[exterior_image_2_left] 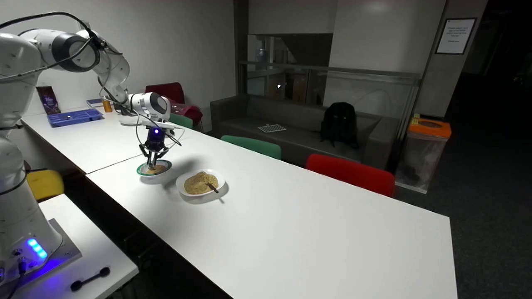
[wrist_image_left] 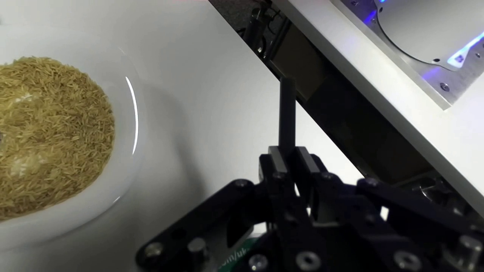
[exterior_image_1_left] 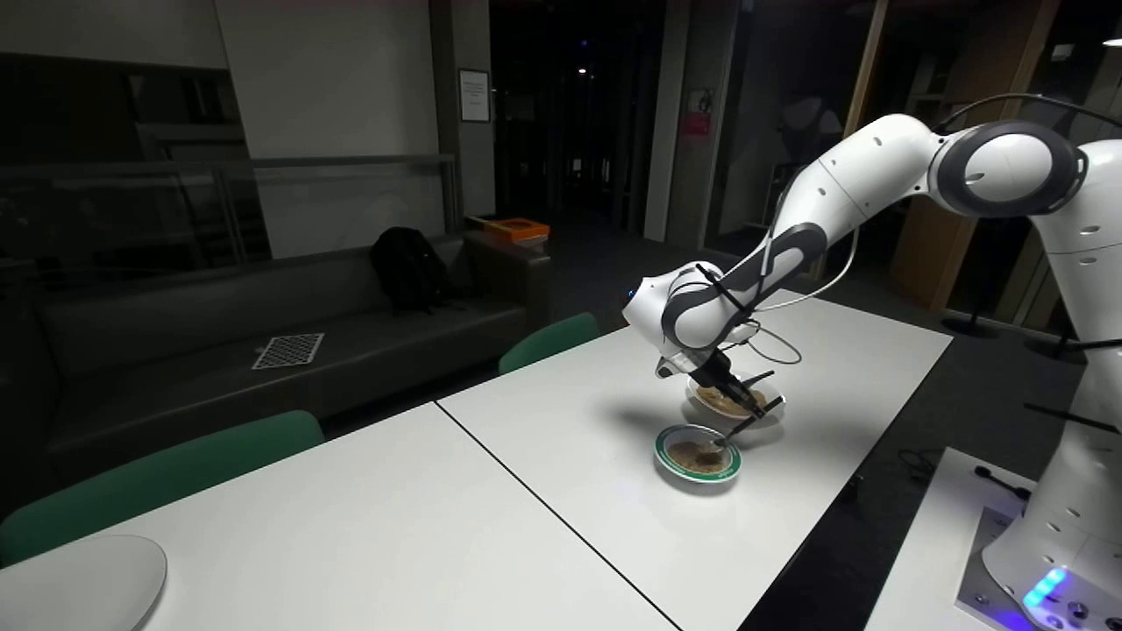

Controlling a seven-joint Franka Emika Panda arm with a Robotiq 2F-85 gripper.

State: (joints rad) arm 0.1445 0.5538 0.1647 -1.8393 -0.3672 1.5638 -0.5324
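Right of centre in an exterior view, the gripper (exterior_image_1_left: pixel 760 412) is pinching a dark-handled spoon (exterior_image_1_left: pixel 744 426) in narrow jaws, its long axis slanting from them down-left over the green-rimmed bowl (exterior_image_1_left: pixel 697 478) (contact with the brown grains (exterior_image_1_left: pixel 688 457) isn't showing).

The white arm (exterior_image_1_left: pixel 841 180) arches up from its base (exterior_image_1_left: pixel 1074 535), bends at the elbow (exterior_image_1_left: pixel 1012 169) and slopes down to the wrist (exterior_image_1_left: pixel 701 322). Below that, the pincer (wrist_image_left: pixel 290 153) points downward at a slant, its fingers (wrist_image_left: pixel 277 160) clamped nearly together on what it holds.
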